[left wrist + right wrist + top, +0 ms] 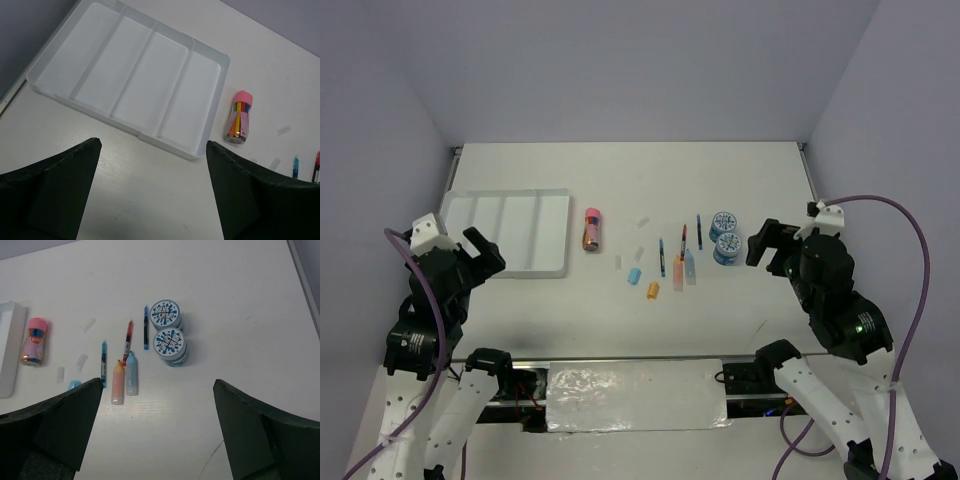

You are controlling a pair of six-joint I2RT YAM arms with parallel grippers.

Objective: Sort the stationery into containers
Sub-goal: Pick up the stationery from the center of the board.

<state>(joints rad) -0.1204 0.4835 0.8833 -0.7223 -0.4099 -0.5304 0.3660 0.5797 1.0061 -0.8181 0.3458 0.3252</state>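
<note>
Stationery lies loose on the desk [620, 175], right of centre. A blue pen [662, 257], a red pen [683, 238], a dark-blue pen [699, 225] and two short markers [678, 272] all run near-to-far. Two blue-white rolls [723, 222] touch each other just to their right. Further left, a pink-capped cylinder [591, 229] lies near-to-far with its cap at the far end. The white tray [563, 235] sits at the left, and its four compartments run near-to-far. The left gripper [485, 252] and right gripper [762, 250] hover spread wide, holding nothing.
</note>
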